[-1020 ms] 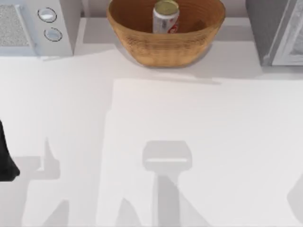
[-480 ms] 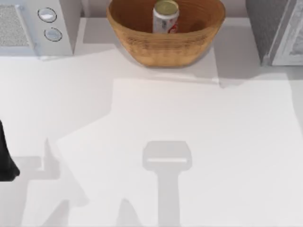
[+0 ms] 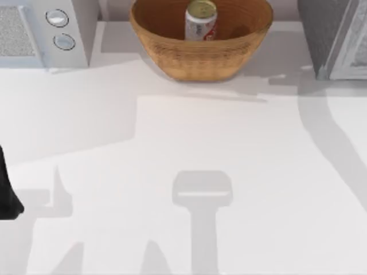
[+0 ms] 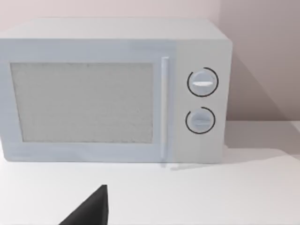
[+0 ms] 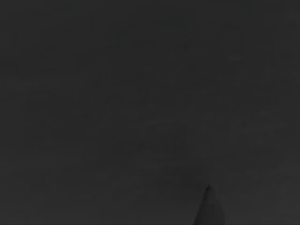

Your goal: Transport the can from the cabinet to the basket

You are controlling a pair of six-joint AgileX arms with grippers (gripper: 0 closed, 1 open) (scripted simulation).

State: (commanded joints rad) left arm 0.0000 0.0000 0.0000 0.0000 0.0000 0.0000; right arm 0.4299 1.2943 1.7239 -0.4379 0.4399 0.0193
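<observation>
The can (image 3: 200, 22), white with red markings and a dull gold top, stands upright inside the basket (image 3: 200, 60), a large tan wicker bowl at the back middle of the table. The cabinet (image 3: 324, 34), dark grey and speckled with a pale framed door, stands at the back right corner. My left arm (image 3: 7, 192) is a dark shape at the table's left edge, far from the basket. In the left wrist view one black fingertip (image 4: 91, 211) pokes in above the white tabletop. The right wrist view is dark.
A white appliance with two round dials (image 3: 60, 28) stands at the back left, facing the left wrist camera (image 4: 117, 89). The white tabletop (image 3: 189, 143) carries grey shadows in the middle and along the right side.
The broad shadow on the table has swept toward the right side and now falls by the cabinet. Can, basket and left arm have not moved.
</observation>
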